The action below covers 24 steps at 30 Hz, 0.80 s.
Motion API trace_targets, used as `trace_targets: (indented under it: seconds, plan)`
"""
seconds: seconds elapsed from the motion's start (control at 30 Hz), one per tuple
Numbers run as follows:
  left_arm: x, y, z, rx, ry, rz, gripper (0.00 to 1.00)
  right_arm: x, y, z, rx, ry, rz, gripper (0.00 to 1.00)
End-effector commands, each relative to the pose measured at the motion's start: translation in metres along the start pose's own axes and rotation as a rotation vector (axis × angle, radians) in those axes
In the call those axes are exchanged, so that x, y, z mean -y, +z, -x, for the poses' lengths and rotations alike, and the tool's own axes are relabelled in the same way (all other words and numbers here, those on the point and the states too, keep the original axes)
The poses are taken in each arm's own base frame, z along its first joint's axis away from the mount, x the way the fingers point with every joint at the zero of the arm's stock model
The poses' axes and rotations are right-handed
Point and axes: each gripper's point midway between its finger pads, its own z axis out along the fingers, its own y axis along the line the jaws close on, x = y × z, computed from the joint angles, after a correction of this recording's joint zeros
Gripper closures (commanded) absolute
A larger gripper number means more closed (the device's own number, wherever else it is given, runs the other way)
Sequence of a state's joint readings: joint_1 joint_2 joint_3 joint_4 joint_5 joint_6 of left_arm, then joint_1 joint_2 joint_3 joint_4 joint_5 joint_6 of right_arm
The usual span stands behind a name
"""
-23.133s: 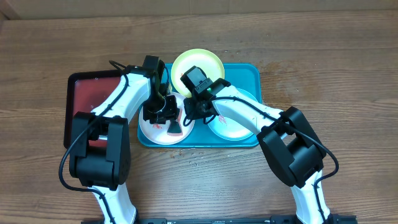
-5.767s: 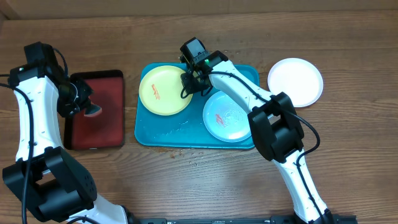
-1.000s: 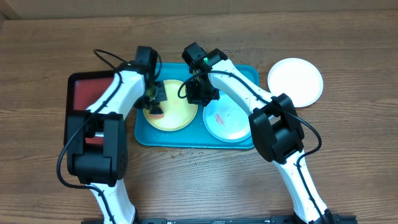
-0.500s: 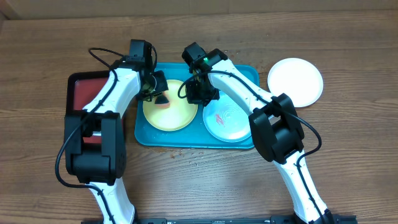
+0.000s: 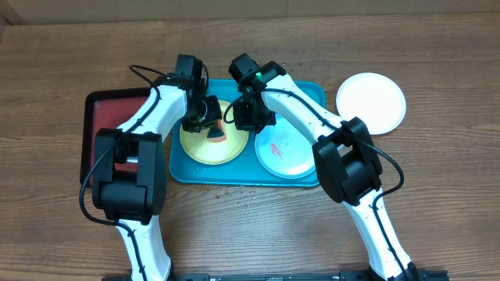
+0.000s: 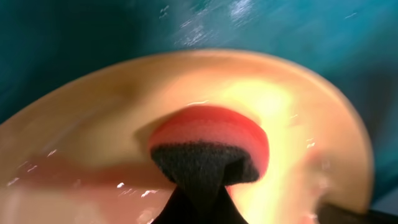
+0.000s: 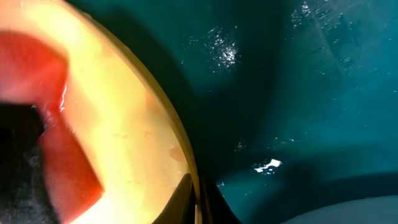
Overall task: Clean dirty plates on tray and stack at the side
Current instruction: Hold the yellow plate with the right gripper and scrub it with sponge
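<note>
On the left half of the turquoise tray [image 5: 312, 92] lies the yellow-green plate [image 5: 201, 148]. My left gripper [image 5: 208, 123] is shut on a red sponge [image 5: 218, 137] with a dark scouring side, pressed onto that plate. In the left wrist view the sponge [image 6: 208, 134] rests on the wet plate [image 6: 298, 124], pinched by the gripper [image 6: 199, 208]. My right gripper [image 5: 248, 123] is shut on the yellow-green plate's right rim; its fingers [image 7: 214, 202] clamp the rim [image 7: 180, 149]. The pale mint plate [image 5: 291, 156], marked with a red smear, lies on the tray's right half. The white plate [image 5: 371, 101] sits on the table to the right of the tray.
A dark red, black-rimmed tray [image 5: 98, 129] lies left of the turquoise tray, partly under my left arm. Water drops glisten on the turquoise tray floor [image 7: 298, 93]. Bare wooden table [image 5: 437, 179] surrounds both trays.
My left gripper has slid the sponge from the yellow-green plate's upper left edge toward its middle right. The right gripper has kept its hold on the rim without moving.
</note>
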<state>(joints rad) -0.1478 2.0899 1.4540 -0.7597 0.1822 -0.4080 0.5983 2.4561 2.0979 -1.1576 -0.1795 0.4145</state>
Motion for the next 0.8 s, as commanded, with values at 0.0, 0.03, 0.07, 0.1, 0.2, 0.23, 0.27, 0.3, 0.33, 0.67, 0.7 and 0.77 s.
trace_targets:
  seconds: [0.0,0.03,0.07,0.1,0.2,0.23,0.27,0.3,0.33,0.67,0.7,0.77]
  plan:
    - [-0.063,0.006,-0.007,-0.014,-0.003,0.276,0.96,0.016,0.018,-0.007,-0.027,0.013,-0.068,0.96]
    - [-0.072,0.002,-0.005,-0.008,-0.007,0.318,0.96,0.016,0.018,-0.006,-0.027,0.013,-0.067,0.96]
    - [-0.079,-0.001,-0.004,-0.004,-0.012,0.351,0.96,0.016,0.018,-0.006,-0.027,0.013,-0.067,0.96]
    - [-0.084,-0.004,-0.002,-0.002,-0.016,0.369,0.96,0.016,0.018,-0.006,-0.026,0.013,-0.067,0.96]
    - [-0.086,-0.007,-0.001,-0.002,-0.023,0.373,0.96,0.015,0.018,-0.006,-0.025,0.012,-0.067,0.96]
    - [-0.084,-0.006,-0.001,-0.003,-0.023,0.363,0.96,0.015,0.018,-0.006,-0.024,0.012,-0.066,0.96]
    - [-0.08,-0.005,-0.001,-0.004,-0.025,0.342,0.96,0.015,0.018,-0.005,-0.023,0.012,-0.065,0.96]
    - [-0.076,-0.003,-0.001,-0.006,-0.024,0.318,0.96,0.015,0.018,-0.005,-0.022,0.012,-0.065,0.96]
    - [-0.069,-0.001,-0.001,-0.009,-0.023,0.284,0.96,0.015,0.018,-0.005,-0.021,0.012,-0.065,0.96]
    - [0.039,0.01,-0.013,-0.069,0.013,-0.177,0.96,0.015,0.018,-0.005,-0.02,0.011,-0.064,0.96]
    - [0.045,0.011,-0.016,-0.073,0.039,-0.187,0.96,0.015,0.018,-0.005,-0.02,0.011,-0.064,0.96]
    - [0.053,0.012,-0.023,-0.079,0.125,-0.188,0.96,0.015,0.018,-0.005,-0.02,0.011,-0.064,0.96]
